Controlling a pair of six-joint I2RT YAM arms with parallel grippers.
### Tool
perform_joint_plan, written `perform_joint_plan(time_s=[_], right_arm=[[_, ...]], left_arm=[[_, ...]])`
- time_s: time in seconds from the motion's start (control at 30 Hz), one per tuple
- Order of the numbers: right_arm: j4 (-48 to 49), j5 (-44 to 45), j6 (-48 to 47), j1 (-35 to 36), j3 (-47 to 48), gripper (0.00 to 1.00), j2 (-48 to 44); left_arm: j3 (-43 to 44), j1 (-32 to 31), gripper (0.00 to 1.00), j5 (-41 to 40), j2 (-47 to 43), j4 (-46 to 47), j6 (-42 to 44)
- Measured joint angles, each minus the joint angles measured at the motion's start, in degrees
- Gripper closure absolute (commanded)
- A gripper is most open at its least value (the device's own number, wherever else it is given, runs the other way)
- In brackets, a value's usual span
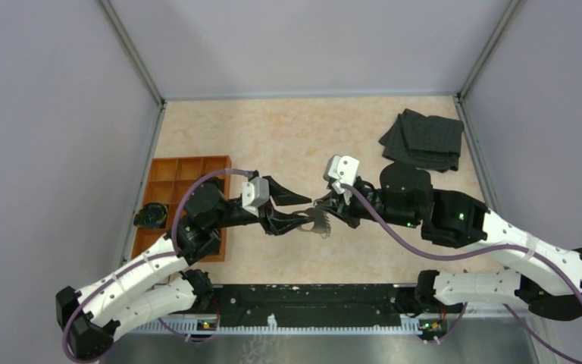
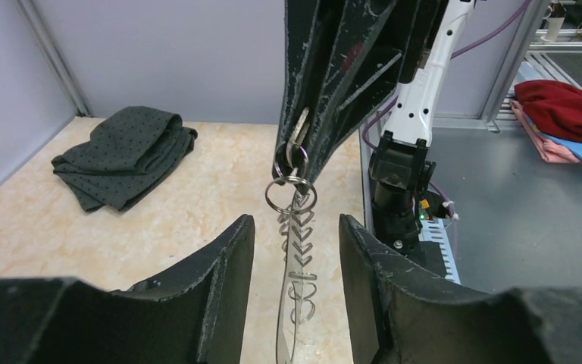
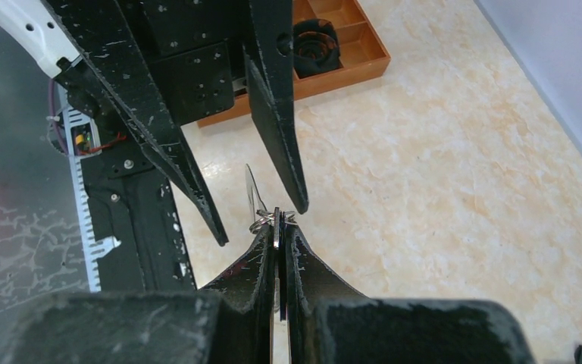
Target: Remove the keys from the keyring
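The keyring (image 2: 286,318), a thin grey metal loop seen edge-on, hangs above the table with the keys (image 2: 300,227) as a toothed fringe along it. A small round ring (image 2: 289,194) links its top to a flat silvery key (image 3: 276,231). My right gripper (image 3: 279,226) is shut on that key and holds the bunch up; it comes from above in the left wrist view (image 2: 292,161). My left gripper (image 2: 295,221) is open, one finger on each side of the hanging keyring, not touching it. In the top view both grippers (image 1: 307,212) (image 1: 324,206) meet at the keyring (image 1: 320,222) mid-table.
A dark folded cloth (image 1: 423,140) lies at the back right, also seen in the left wrist view (image 2: 121,155). An orange compartment tray (image 1: 189,171) stands at the left with a black rounded object (image 1: 151,216) in it. Grey walls close in three sides.
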Motion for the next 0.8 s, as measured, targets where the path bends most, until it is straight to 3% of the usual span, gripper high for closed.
perform_joint_plan(time_s=[0.8], right_arm=[[-0.3,4.5,-0.8,6.0,1.5,1.0,2.1]], left_arm=[[-8.2,-2.8,0.58,-0.6,2.1,16.3,-4.1]])
